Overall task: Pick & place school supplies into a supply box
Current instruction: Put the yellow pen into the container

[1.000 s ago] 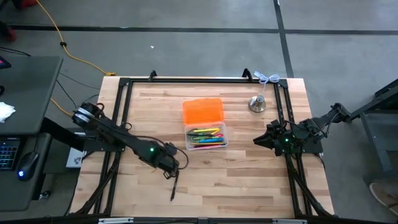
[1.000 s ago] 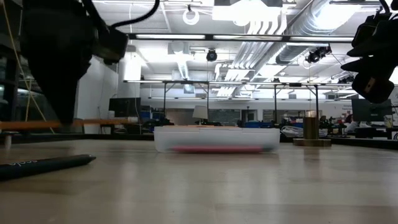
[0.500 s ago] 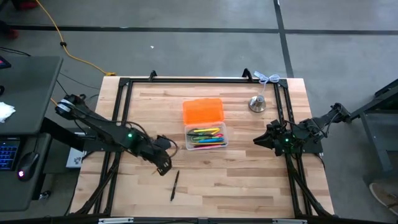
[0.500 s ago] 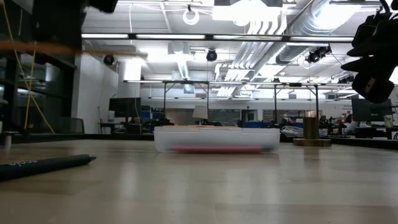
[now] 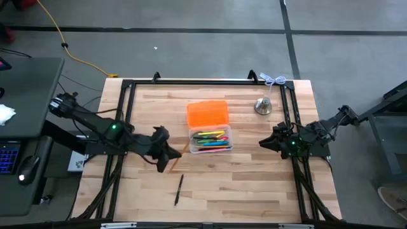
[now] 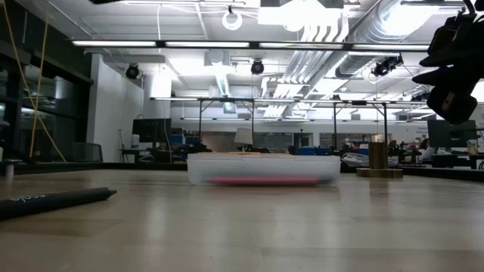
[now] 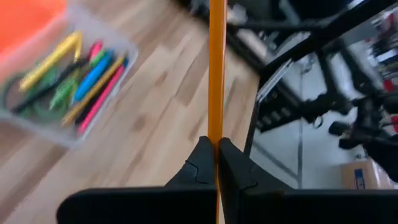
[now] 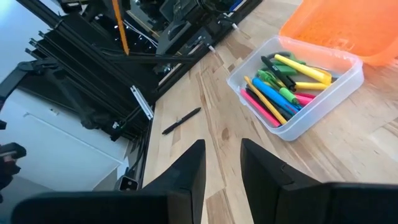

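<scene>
An orange pencil is pinched between the closed fingers of the left gripper, held above the table just beside the supply box. It is judged light, stiff and slim, best gripped mid-shaft. Since the earlier frame it has been carried boxward. The right gripper is parked, slightly parted. A black pen is left lying.

Bright overhead ceiling lights; left wrist view blurred.

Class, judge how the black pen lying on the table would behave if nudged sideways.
The black pen looks thin and round, so it would probably roll. It looks straight, so likely stiff. It lies alone on smooth wood, so little would stop it.
</scene>
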You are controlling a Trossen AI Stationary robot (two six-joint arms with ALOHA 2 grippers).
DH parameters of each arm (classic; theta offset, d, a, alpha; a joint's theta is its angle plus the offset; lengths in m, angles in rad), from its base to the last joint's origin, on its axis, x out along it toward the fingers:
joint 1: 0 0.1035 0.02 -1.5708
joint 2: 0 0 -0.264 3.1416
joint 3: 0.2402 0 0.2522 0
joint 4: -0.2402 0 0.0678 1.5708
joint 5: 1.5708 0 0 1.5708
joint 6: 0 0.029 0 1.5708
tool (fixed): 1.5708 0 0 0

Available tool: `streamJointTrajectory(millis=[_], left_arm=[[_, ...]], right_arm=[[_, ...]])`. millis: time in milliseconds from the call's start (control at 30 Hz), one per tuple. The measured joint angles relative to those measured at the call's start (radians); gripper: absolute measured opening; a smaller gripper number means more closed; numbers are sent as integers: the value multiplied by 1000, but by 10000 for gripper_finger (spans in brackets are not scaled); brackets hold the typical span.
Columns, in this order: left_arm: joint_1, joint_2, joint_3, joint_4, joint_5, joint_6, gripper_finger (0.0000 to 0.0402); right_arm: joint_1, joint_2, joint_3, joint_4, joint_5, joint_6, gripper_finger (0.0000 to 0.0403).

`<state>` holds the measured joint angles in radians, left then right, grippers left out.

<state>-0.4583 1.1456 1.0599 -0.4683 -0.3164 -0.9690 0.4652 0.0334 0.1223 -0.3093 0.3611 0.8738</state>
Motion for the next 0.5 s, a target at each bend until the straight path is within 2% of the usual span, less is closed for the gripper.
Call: streamJointTrajectory(millis=[500], left_arm=[[0,-24,0,307,-117,238,28]], right_arm=[[0,-1,0,45,-4,-10,78]])
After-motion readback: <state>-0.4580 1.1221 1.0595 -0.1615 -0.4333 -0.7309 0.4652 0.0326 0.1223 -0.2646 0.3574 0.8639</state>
